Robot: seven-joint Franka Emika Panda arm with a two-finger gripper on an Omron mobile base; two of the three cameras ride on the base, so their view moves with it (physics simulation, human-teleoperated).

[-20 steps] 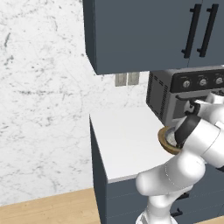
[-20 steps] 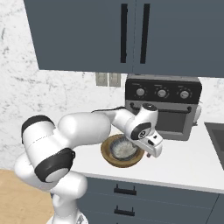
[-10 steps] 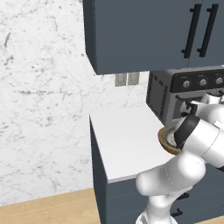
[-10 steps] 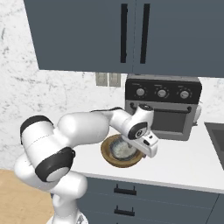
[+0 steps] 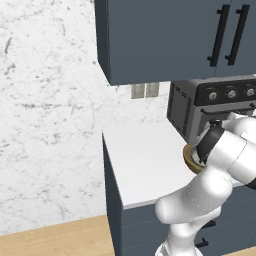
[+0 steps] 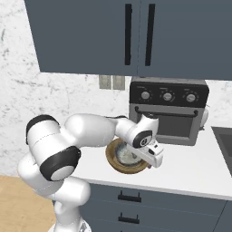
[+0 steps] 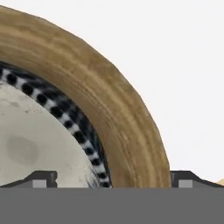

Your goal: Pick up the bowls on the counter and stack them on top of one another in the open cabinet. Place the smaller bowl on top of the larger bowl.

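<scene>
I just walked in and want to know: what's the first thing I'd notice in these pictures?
The big white robot arm bends low over the white counter, its open gripper right above two bowls. The smaller bowl, pale inside, already sits inside the larger bowl, brown and wooden-looking. Behind them stands a dark toaster oven under closed blue cabinet doors.

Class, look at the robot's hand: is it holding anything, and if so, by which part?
Nothing is held. The hand is open, its fingertips straddling the tan rim of the wide brown wooden-looking bowl, which holds the small pale speckled bowl.
</scene>
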